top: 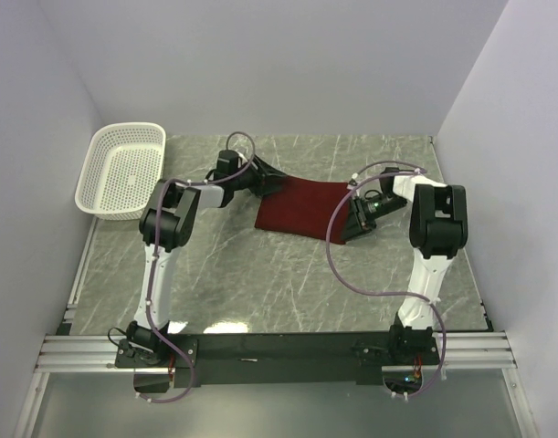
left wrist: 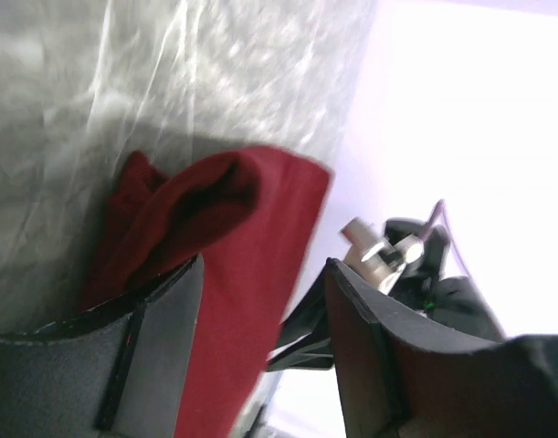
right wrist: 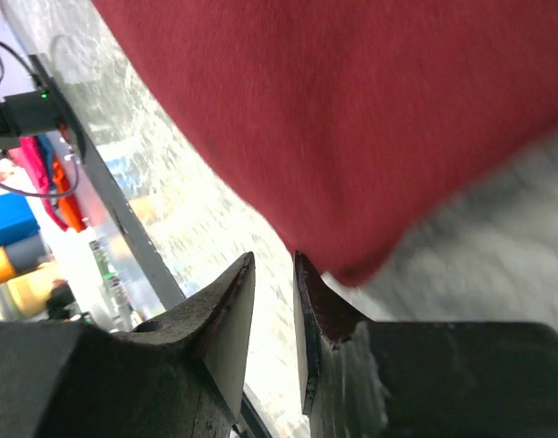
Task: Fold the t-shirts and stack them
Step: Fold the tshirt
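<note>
The maroon t-shirt [top: 301, 208] lies folded into a rough rectangle at the middle of the marble table. My left gripper [top: 268, 185] is low at the shirt's far left corner. In the left wrist view its jaws [left wrist: 265, 265] stand wide apart with the bunched red cloth [left wrist: 233, 210] in line between them. My right gripper [top: 350, 222] is low at the shirt's near right edge. In the right wrist view its jaws [right wrist: 274, 258] are a narrow gap apart with bare table showing between them. The shirt's edge [right wrist: 352, 128] is just past one fingertip.
A white perforated basket [top: 123, 169] stands at the far left of the table, against the left wall. Walls close in the table on the left, back and right. The arms' mounting rail [top: 279, 351] runs along the near edge.
</note>
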Robot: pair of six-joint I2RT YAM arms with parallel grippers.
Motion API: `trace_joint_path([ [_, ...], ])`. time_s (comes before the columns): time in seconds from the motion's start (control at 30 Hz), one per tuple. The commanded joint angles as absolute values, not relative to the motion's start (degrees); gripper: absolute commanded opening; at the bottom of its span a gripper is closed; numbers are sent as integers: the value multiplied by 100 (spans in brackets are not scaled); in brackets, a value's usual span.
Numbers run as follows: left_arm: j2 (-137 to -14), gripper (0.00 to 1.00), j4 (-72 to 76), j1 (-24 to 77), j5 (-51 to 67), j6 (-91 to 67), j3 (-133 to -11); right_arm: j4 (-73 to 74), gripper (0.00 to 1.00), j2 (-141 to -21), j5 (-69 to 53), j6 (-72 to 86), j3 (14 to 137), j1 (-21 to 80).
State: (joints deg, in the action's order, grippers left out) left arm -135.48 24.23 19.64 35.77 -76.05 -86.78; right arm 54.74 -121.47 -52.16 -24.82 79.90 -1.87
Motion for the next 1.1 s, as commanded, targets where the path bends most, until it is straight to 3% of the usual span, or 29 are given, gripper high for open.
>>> trace_joint_path([
  [0.0,-13061,61,3338,1811,3445,-8094,-8552,5519,31,-11576,-5036,-2681,7893,-307],
  [0.47,-13060,60,3234,1819,3884,-7664,-9017,5555,31,-10767,-5299,-3050,7716,-360],
  [0.7,-13456,59,3138,1898,3789,-7857,-9316,5468,31,-11451,-5801,-2585,8218,-281],
  [1.07,-13895,59,2268,1881,3226,-7673,-9677,3894,33,-11769,-4281,-633,8051,-237],
])
